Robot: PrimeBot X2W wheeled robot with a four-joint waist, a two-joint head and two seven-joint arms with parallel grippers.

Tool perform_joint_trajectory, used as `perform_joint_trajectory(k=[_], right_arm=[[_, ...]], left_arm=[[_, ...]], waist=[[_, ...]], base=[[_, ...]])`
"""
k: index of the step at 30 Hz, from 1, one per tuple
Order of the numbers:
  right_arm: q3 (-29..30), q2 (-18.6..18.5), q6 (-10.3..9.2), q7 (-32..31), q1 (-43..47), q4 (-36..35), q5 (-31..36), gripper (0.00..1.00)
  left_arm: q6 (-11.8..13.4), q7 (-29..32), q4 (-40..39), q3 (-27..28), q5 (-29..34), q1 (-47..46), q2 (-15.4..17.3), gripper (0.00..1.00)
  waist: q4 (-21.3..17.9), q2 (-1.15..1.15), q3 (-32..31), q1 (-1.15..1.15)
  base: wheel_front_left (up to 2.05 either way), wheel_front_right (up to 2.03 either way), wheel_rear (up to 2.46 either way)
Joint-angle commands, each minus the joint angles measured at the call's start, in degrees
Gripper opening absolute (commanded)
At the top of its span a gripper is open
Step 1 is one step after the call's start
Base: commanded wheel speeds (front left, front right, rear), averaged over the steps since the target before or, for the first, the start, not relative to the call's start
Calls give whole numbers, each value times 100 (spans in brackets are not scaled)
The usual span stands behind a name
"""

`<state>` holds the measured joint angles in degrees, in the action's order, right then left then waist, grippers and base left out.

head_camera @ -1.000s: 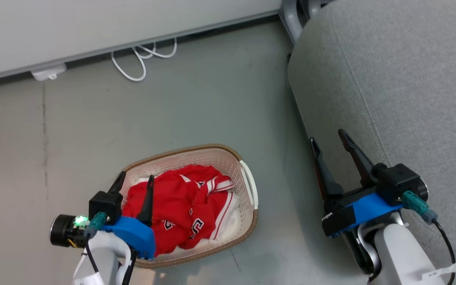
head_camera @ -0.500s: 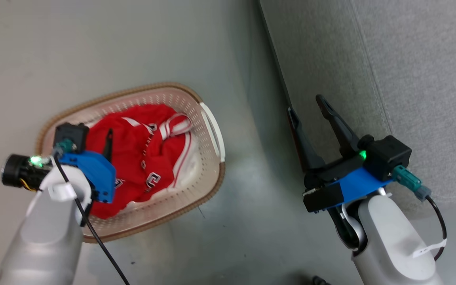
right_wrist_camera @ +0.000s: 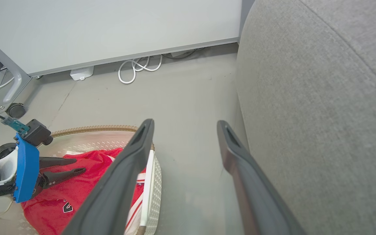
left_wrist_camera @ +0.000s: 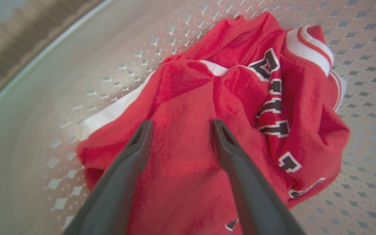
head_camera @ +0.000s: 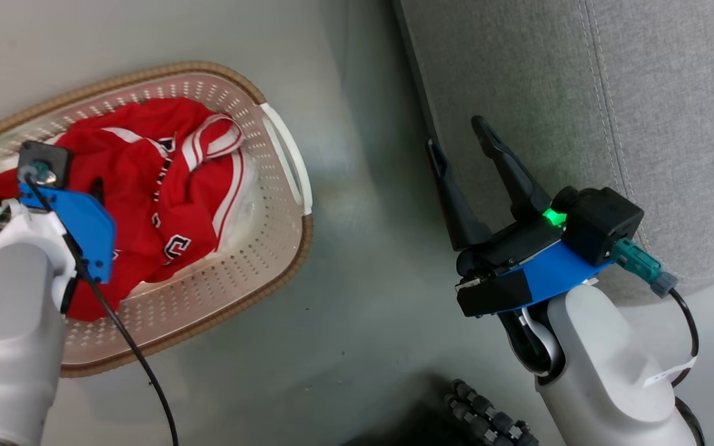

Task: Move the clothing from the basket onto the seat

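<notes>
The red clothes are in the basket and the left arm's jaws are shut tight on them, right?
Not quite. The red clothes are in the basket, but the left gripper has its jaws open, with a wide gap between them over the cloth. The left wrist view shows it.

One cream perforated plastic laundry basket (head_camera: 251,248) with a brown woven-look rim. One crumpled heap of red sports clothing (head_camera: 146,167) in it; separate pieces cannot be counted. One large grey woven-fabric seat cushion (head_camera: 580,93). Two grippers with two dark fingers each: left gripper (left_wrist_camera: 182,123), right gripper (head_camera: 456,133). One coiled white cable (right_wrist_camera: 135,68).
</notes>
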<state>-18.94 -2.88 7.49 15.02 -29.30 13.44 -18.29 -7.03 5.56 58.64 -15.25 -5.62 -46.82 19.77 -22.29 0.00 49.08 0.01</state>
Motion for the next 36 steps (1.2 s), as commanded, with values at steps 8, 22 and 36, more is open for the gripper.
perform_joint_trajectory(k=[8, 22, 36], right_arm=[[-171, 0, 1, 21, -122, -88, -214, 100], [-207, 0, 1, 21, -168, -80, -325, 100], [-142, -1, 1, 22, -182, 25, -203, 100]], left_arm=[[300, 570, 115, -30, -12, -195, 128, 100], [376, 888, -66, -145, -126, -78, 42, 0], [454, 770, -372, -128, -394, 155, -207, 0]], waist=[[-218, 0, 271, -1], [-242, 0, 316, -1], [-108, 0, 32, -1]], base=[[0, 0, 0], [0, 0, 0], [0, 0, 0]])
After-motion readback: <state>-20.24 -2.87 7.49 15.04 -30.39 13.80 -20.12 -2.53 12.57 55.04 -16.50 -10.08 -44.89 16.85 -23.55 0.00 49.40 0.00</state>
